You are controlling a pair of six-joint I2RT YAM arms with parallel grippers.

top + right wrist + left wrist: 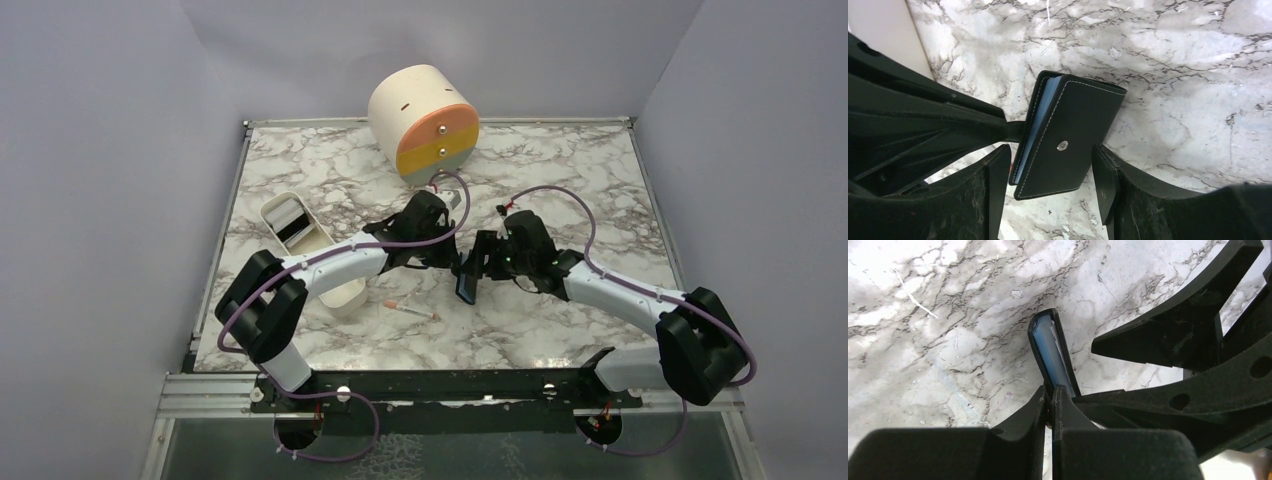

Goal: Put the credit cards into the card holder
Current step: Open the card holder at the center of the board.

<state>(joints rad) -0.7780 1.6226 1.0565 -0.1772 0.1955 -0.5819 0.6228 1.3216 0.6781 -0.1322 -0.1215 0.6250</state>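
Note:
The black card holder [1075,127], stitched in white with a metal snap, hangs folded above the marble. A blue credit card [1039,120] shows edge-on inside it. My left gripper [1052,391] is shut on the holder's [1066,371] edge, with the blue card [1048,347] visible between the covers. My right gripper [1050,156] stands open, one finger on each side of the holder and neither touching it. In the top view both grippers, left [452,257] and right [484,262], meet at the table's middle with the holder [466,286] hanging between them.
An oblong white tray [330,262] lies under the left arm. A thin white-and-pink stick [410,311] lies near the front. A round cream drawer unit [424,122] with orange, yellow and grey fronts stands at the back. Walls enclose the marble table [600,200].

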